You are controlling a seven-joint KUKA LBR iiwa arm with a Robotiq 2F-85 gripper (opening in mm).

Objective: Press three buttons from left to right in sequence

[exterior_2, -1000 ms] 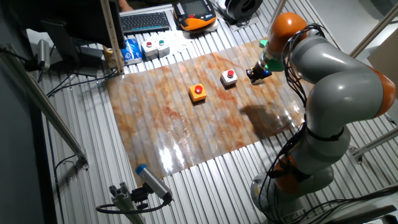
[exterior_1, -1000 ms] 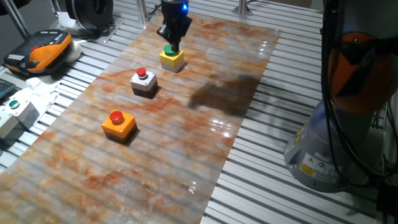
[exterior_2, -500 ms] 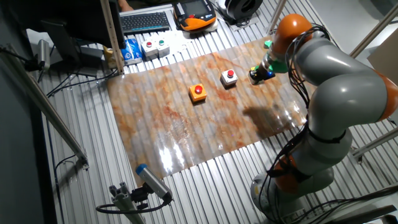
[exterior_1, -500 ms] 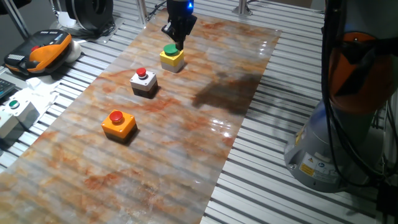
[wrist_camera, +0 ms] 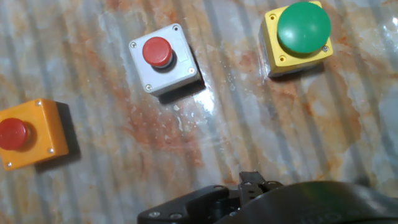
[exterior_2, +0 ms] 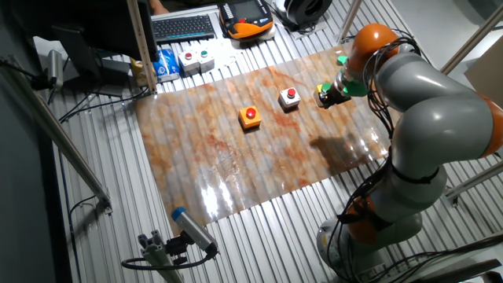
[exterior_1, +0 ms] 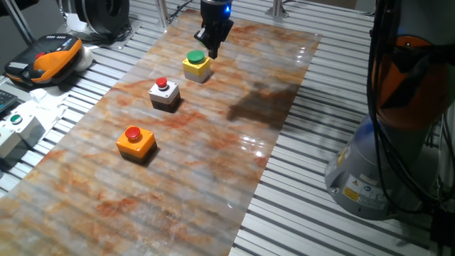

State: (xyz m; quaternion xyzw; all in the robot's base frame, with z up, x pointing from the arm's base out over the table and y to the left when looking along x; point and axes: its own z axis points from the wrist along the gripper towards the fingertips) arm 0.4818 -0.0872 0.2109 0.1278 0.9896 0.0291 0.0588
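Note:
Three button boxes stand in a row on the marbled mat. The yellow box with the green cap (exterior_1: 196,62) (wrist_camera: 298,36) is the farthest in one fixed view. The grey-white box with the red cap (exterior_1: 164,94) (exterior_2: 289,97) (wrist_camera: 163,58) is in the middle. The orange box with the red cap (exterior_1: 136,141) (exterior_2: 250,116) (wrist_camera: 28,134) is nearest. My gripper (exterior_1: 212,51) (exterior_2: 333,93) hangs just above and to the right of the green cap, not touching it. Its fingertips meet in a point, holding nothing. In the other fixed view it hides most of the yellow box.
A white control box (exterior_1: 15,128) and an orange-black pendant (exterior_1: 50,58) lie left of the mat (exterior_1: 213,163) on the slatted table. The robot base (exterior_1: 387,163) stands at the right. A keyboard (exterior_2: 182,27) lies at the back.
My gripper has moved to the right, away from the yellow box. The boxes have not moved.

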